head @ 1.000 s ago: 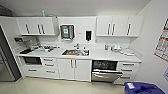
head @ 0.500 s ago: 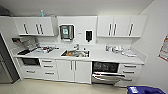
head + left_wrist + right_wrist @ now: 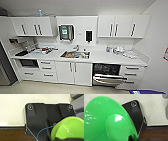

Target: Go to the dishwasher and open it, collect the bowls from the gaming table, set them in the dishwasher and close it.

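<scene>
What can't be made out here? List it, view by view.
- Head view: inside of the open dishwasher is dark; no racks or contents can be told.
- Head view: items on the countertop and in the sink are too blurred to identify.
- Left wrist view: lime-green bowl is cut off by the picture edge; how the left end effector grips it is hidden.
- Right wrist view: green bowl hides the right end effector.

white countertop | sink set in | clutter left | items right

dishwasher door ajar, cluttered counter above
</scene>
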You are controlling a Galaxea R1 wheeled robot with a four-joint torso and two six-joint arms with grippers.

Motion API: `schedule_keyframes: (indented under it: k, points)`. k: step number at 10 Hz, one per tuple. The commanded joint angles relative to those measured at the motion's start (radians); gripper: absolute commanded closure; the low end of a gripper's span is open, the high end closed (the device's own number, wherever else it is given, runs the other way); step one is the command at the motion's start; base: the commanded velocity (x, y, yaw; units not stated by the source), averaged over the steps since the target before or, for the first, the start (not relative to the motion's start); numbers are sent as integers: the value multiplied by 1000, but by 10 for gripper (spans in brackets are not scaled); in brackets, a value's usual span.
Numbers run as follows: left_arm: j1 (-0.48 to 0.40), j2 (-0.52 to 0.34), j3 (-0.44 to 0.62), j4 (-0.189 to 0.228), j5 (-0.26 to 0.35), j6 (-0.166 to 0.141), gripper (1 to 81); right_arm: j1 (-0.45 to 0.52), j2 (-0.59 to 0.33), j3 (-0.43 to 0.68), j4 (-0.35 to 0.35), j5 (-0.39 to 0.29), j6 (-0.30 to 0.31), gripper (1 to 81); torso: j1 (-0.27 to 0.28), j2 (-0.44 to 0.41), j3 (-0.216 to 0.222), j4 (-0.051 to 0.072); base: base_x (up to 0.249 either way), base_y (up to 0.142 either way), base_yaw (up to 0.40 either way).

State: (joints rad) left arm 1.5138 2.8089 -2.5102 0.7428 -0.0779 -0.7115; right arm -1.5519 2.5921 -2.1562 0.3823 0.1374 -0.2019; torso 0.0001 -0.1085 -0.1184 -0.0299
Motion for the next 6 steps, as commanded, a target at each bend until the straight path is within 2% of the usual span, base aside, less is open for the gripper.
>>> schedule_keyframes:
  k: [1, 3, 6]
  points:
    - [-45, -17, 2, 13, 36, 0, 811, 42, -30, 9, -10, -59, -2, 811, 0, 0, 0, 0, 139, 0, 0]
    - [-45, -17, 2, 13, 36, 0, 811, 43, -28, 9, -10, -59, -2, 811, 0, 0, 0, 0, 139, 0, 0]
    - [-45, -18, 2, 13, 38, 0, 811, 45, -25, 7, -10, -59, -2, 811, 0, 0, 0, 0, 144, -64, 0]
